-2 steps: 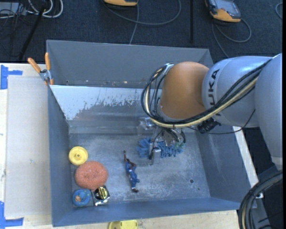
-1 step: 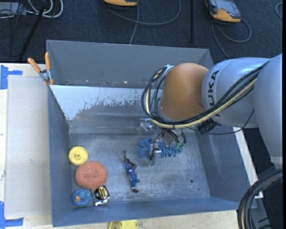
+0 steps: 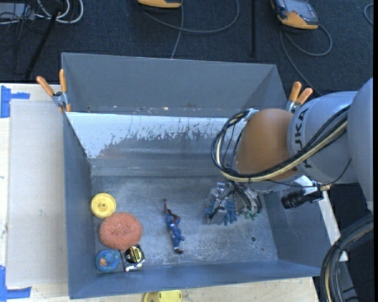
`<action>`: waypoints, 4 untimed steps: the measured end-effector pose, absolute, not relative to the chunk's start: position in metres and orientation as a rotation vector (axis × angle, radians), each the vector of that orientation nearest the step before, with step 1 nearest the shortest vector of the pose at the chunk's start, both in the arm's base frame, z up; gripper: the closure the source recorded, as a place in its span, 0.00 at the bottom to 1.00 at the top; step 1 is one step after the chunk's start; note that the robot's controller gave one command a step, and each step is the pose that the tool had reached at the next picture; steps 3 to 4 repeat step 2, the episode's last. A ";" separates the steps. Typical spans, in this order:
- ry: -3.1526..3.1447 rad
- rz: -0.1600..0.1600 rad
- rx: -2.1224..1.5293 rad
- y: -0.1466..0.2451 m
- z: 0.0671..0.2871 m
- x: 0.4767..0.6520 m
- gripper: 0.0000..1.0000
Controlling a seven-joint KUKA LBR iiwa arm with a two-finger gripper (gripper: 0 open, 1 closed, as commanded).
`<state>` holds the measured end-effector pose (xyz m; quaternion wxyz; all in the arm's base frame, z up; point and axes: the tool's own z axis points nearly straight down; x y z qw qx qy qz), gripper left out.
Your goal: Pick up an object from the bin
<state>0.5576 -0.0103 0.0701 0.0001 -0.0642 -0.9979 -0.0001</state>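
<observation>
Grey metal bin [image 3: 176,150], gripper [image 3: 230,211] down low at its floor, can't tell if it's spread or closed. Rust-red round scrubber [image 3: 120,229] sits well off to the gripper's left; slim blue toy figure [image 3: 173,228] is nearer on that same side, not touching it

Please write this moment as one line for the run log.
tool: low in bin, view's right | nearest thing: blue toy figure, apart | other things: small group, front left corner | grasp: cannot tell
</observation>
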 end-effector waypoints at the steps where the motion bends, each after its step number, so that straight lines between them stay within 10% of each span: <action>1: -3.135 -0.001 -0.203 -0.010 0.070 0.558 1.00; 2: -3.134 0.000 -0.241 -0.034 0.208 0.560 1.00; 4: -3.134 0.000 -0.241 -0.034 0.208 0.560 1.00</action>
